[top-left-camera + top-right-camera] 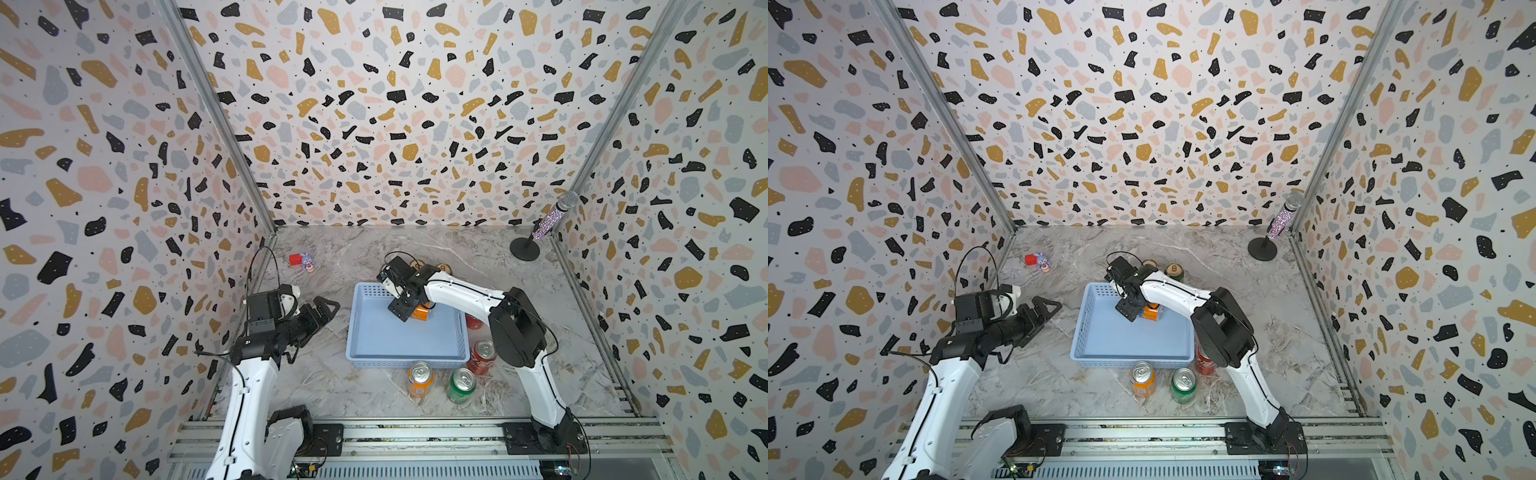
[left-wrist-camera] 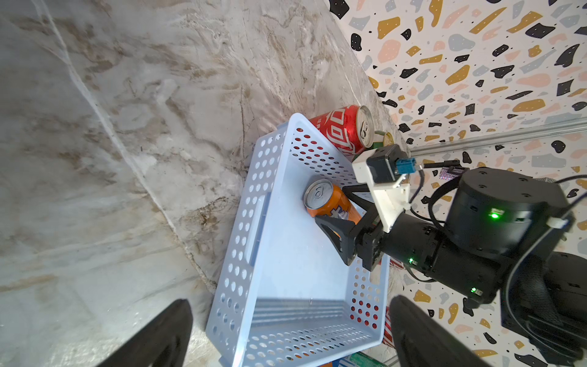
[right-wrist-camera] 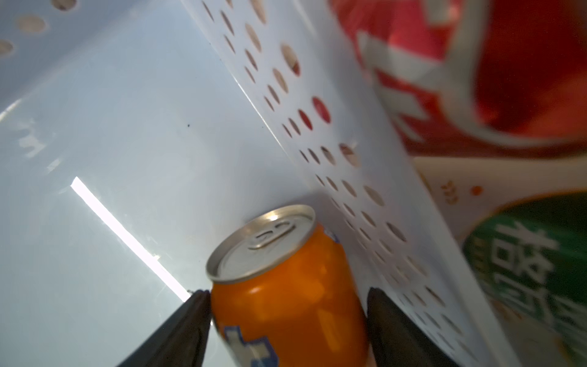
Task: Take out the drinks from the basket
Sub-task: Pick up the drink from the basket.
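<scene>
**Right gripper** [image 3: 287, 297]: the jaws stand about half open and are closed on the body of the orange can [image 3: 282, 273], one pad against each side. Nothing else is between them. The can is not upright. Its long axis runs in line with the jaws, with the silver lid pointing away from the wrist and toward the left of the scene. Whether its lower side rests on the basket floor cannot be told.

**Location:** the can is inside the basket [image 1: 399, 338], in the far right part, just beside the perforated far wall. It is the only drink in the basket.

**Judgement:** the way out is upward first. The far wall and the cans beyond it stand close to the jaws, so a sideways pull would likely foul the rim.

**Outside, on the bench** [image 1: 353, 399]:
- A red can [image 2: 340, 127] and two dark green cans [image 1: 1174, 271] stand just past the far wall.
- Two more red cans [image 1: 482, 355] stand at the right side.
- A second orange can [image 1: 419, 378] and a bright green can [image 1: 461, 384] stand before the near wall.

**Left gripper** [image 2: 289, 302]: the jaws are wide open and empty, held left of the basket and apart from it. The right arm is the nearer.
</scene>
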Motion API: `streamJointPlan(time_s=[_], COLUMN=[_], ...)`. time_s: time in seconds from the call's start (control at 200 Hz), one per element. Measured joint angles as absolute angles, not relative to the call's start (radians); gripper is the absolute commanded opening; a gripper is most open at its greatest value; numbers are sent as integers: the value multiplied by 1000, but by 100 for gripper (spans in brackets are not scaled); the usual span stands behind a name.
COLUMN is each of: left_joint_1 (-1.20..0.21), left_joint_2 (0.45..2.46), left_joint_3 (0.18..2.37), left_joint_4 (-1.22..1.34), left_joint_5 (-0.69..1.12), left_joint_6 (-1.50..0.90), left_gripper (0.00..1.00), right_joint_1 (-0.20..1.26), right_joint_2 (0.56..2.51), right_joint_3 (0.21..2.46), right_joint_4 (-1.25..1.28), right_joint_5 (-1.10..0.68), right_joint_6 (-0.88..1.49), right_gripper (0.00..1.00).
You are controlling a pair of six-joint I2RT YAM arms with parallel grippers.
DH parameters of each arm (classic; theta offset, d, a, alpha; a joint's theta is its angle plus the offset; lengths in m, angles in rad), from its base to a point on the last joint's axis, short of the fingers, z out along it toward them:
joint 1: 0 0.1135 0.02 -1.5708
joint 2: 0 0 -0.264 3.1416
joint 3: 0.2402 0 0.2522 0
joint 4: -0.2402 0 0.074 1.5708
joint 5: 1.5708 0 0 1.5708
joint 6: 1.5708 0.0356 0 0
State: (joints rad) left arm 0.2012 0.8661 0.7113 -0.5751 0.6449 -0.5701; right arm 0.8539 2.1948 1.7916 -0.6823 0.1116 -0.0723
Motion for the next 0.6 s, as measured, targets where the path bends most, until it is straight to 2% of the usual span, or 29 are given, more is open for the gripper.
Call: streamJointPlan(time_s=[0.375, 0.46, 0.521, 0.601], left_joint_1=[201, 201, 201, 201], left_joint_2=[866, 866, 866, 866], left_joint_3=[711, 711, 711, 711], left_joint_4=[-557, -553, -553, -553], left_joint_5=[645, 645, 645, 645], left_joint_6=[-570, -570, -570, -570], left_gripper=[100, 100, 100, 100], right_joint_1=[854, 854, 854, 854], right_joint_2=[2186, 2184, 2177, 2162], right_joint_3=[1718, 1707, 1692, 1661], right_joint_4=[-582, -567, -551, -522], right_joint_5=[99, 97, 97, 96], right_joint_6=[-72, -73, -70, -67], right_gripper=[76, 72, 64, 43])
